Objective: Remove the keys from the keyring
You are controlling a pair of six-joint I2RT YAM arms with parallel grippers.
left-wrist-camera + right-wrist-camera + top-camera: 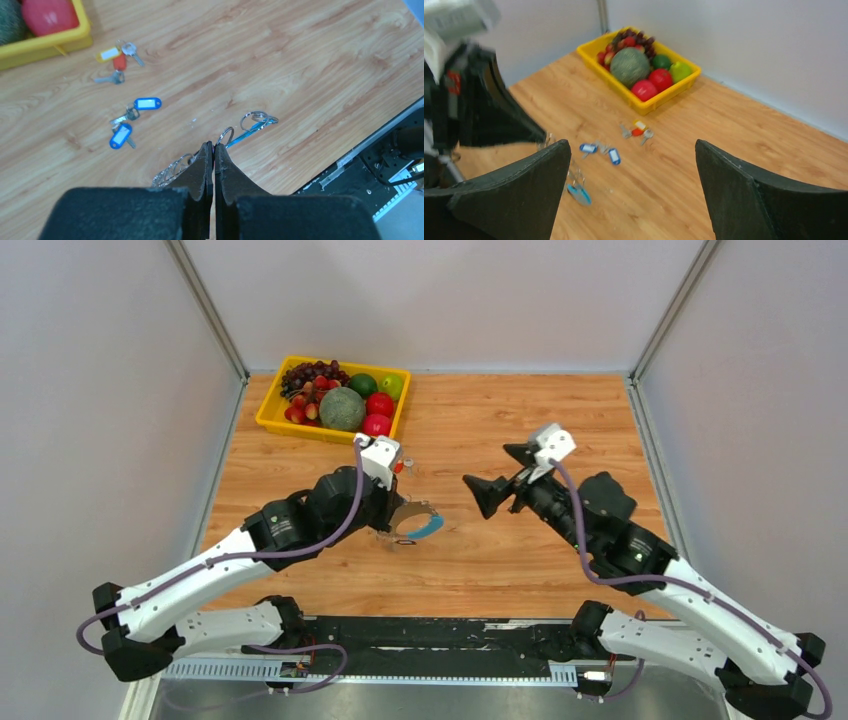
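Note:
The keyring hangs above the wooden table; its blue arc [430, 528] shows in the top view, and in the left wrist view [250, 131] with silvery rings [172, 170] beside it. My left gripper [213, 147] is shut on the keyring's edge, also seen in the top view [395, 523]. Loose keys lie on the table: two with blue tags [147, 103] [120, 135], and a cluster with orange and yellow tags [117, 57]. My right gripper [490, 490] is wide open and empty, above the table right of the keyring. Its view shows the blue-tagged keys [614, 156] and the blue arc [579, 194].
A yellow tray [270, 415] of fruit stands at the back left, close behind the loose keys [639, 129]. Grey walls enclose the table on three sides. The black base rail [440, 635] runs along the near edge.

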